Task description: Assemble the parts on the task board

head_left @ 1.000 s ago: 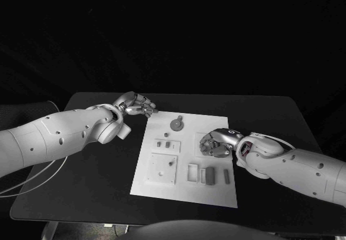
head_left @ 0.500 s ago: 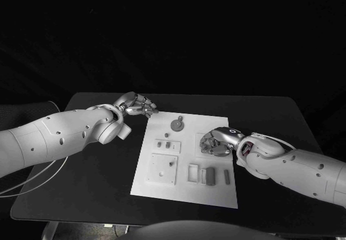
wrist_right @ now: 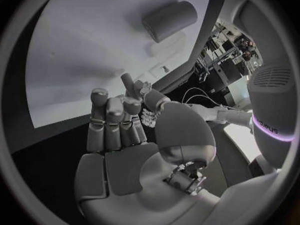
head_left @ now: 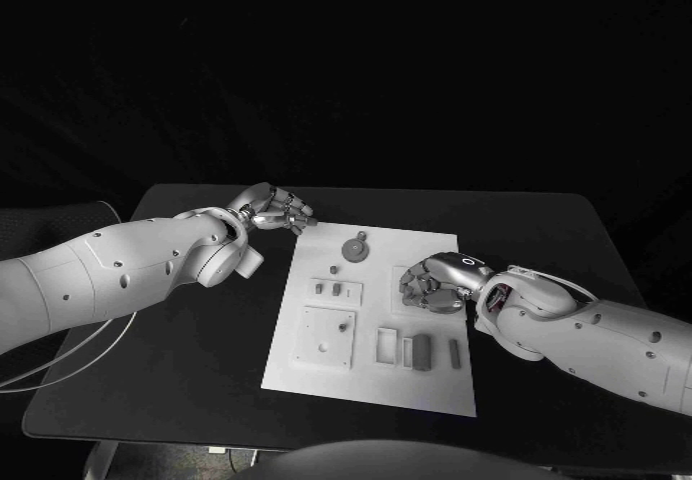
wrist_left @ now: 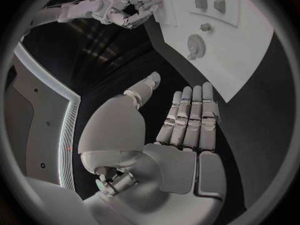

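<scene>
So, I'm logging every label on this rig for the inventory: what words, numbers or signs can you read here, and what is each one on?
Task board: no text to read.
Parts: no markings legible.
Right robot hand: a small dark mark at its wrist in the head view, too small to read.
White casing in the right wrist view: a short line of dark lettering, bent and partly cut off, not readable with certainty.

White board, grey parts, black table.
Task board (head_left: 369,385) plain white, no pattern. Parts on it grey: round part (head_left: 355,246) darker grey, bar part (head_left: 421,352) dark grey, thin part (head_left: 454,350) mid grey. Table (head_left: 173,350) black. Arms white; left hand (head_left: 271,210) and right hand (head_left: 437,282) silver.
</scene>
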